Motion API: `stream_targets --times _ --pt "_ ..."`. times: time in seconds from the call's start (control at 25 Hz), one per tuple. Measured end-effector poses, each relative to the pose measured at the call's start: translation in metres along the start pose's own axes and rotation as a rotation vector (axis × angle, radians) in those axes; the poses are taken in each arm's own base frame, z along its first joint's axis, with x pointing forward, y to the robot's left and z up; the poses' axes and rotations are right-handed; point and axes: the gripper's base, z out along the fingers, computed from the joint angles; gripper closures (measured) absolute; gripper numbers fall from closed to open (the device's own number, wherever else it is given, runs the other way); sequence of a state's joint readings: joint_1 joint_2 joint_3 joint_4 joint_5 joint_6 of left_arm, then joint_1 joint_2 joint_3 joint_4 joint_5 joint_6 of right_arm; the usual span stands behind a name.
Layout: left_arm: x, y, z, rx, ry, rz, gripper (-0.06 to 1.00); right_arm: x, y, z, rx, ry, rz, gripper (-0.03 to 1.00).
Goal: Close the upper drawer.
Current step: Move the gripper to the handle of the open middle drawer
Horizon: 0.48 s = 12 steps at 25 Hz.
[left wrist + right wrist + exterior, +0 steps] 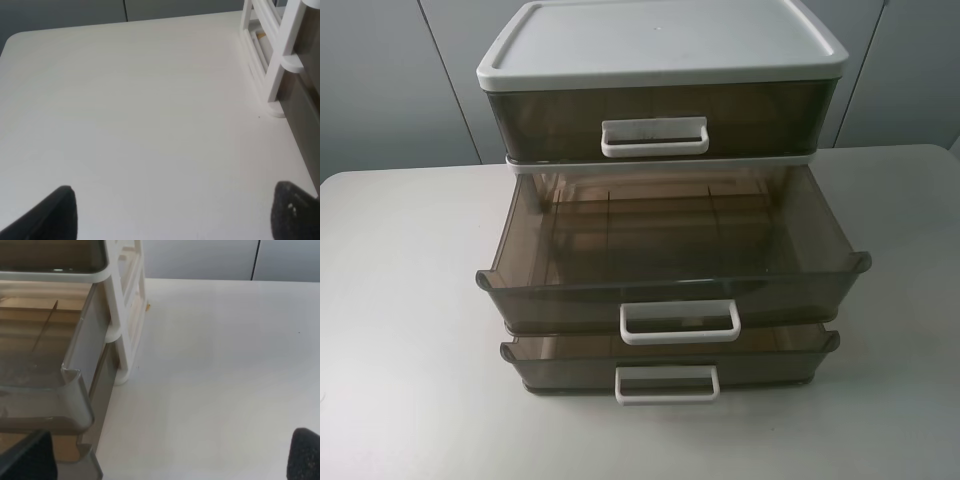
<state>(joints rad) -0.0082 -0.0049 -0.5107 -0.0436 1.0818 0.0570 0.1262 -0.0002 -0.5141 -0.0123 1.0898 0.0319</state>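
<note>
Where the high view looks down, the upper drawer (pixel 570 300) stands pulled far out at frame centre, its white handle (pixel 680 338) toward the bottom edge. Left wrist view: the left gripper (pixel 175 215) gapes empty over the table (pixel 125 100). Right wrist view: the right gripper (pixel 167 457) is spread wide and empty, with the drawer's corner at lower left. Best to push the front squarely, near the handle.

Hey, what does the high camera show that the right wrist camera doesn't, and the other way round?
Only the high view: the white lid and the three drawers' white handles. Only the right wrist view: the cabinet's white side frame up close, and the right gripper, open and holding nothing. Both: the middle drawer pulled far out, apparently empty, and the white table.
</note>
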Motion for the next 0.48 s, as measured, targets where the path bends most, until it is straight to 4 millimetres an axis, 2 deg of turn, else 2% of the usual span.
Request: stream_targets --times 0.48 --pt "0.0 0.0 0.0 0.0 0.0 0.0 0.2 0.0 0.0 0.0 0.0 0.0 0.0 0.27"
